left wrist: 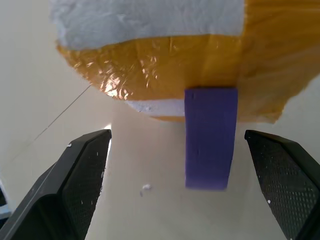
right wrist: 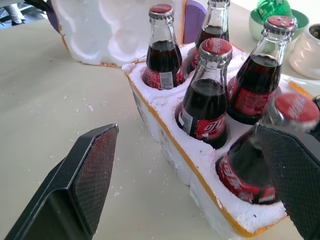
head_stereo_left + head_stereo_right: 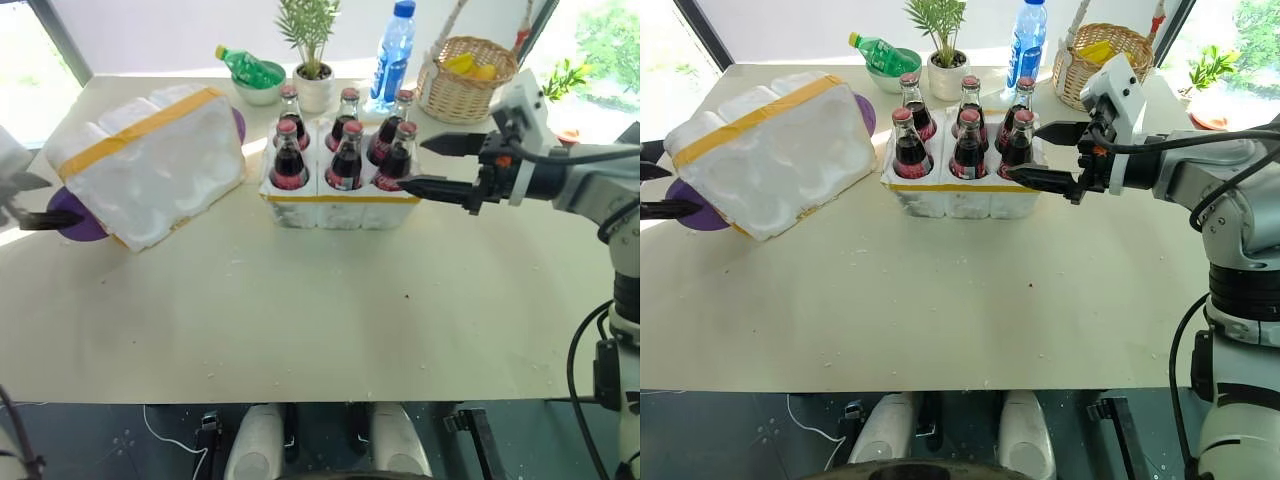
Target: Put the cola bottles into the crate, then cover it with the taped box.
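- Sunlit windows are backing a pale table (image 3: 320, 320) where a packing job is sitting partly done.
- Six cola bottles (image 3: 347, 157) are standing upright in two rows of three, each in its own well of the crate (image 3: 340, 205), which is resting at the middle of the table with its yellow tape band facing the camera.
- The taped box (image 3: 150, 165) is lying tilted on the table to the crate's left, just beside it and not over it, a yellow band running across its top and purple parts showing at both ends.
- The left gripper (image 1: 180, 170) is hovering at the box's far-left end, its fingers spread wide to either side of a purple tab and gripping nothing.
- The right gripper (image 3: 440, 165) is hanging level at the crate's right end, pointing toward the bottles, its fingers also parted and empty, the nearest bottle just ahead of them.
- Behind the crate are standing a potted plant (image 3: 310, 50), a green bottle (image 3: 245, 68) lying in a bowl, a tall blue water bottle (image 3: 393, 55) and a wicker basket (image 3: 465, 80).
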